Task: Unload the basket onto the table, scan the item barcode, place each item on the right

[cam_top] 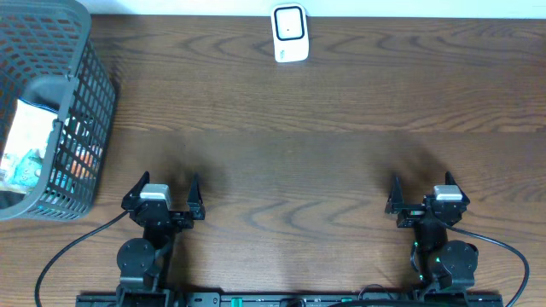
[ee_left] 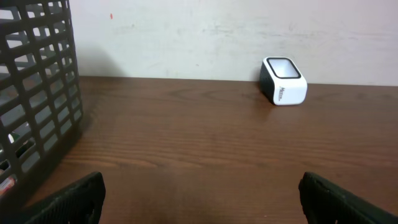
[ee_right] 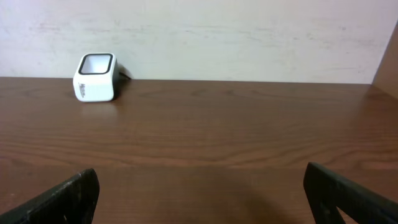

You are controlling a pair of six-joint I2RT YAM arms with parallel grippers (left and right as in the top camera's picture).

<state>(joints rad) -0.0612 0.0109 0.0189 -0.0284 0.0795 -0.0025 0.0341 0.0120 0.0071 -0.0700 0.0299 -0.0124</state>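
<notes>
A white barcode scanner (cam_top: 290, 34) with a dark window stands at the table's far edge; it also shows in the left wrist view (ee_left: 284, 81) and the right wrist view (ee_right: 95, 77). Items lie inside the dark mesh basket (cam_top: 85, 94) at far left; a white packet (cam_top: 30, 136) shows among them. My left gripper (cam_top: 165, 194) rests open near the front edge, nothing between its fingers (ee_left: 74, 199). At the front right my right gripper (cam_top: 424, 194) is open too, empty, its fingertips (ee_right: 348, 196) wide apart.
The basket wall (ee_left: 37, 93) rises close on the left of the left gripper. A pale wall runs behind the table's far edge. Bare brown wood (cam_top: 290, 162) lies between the grippers and the scanner.
</notes>
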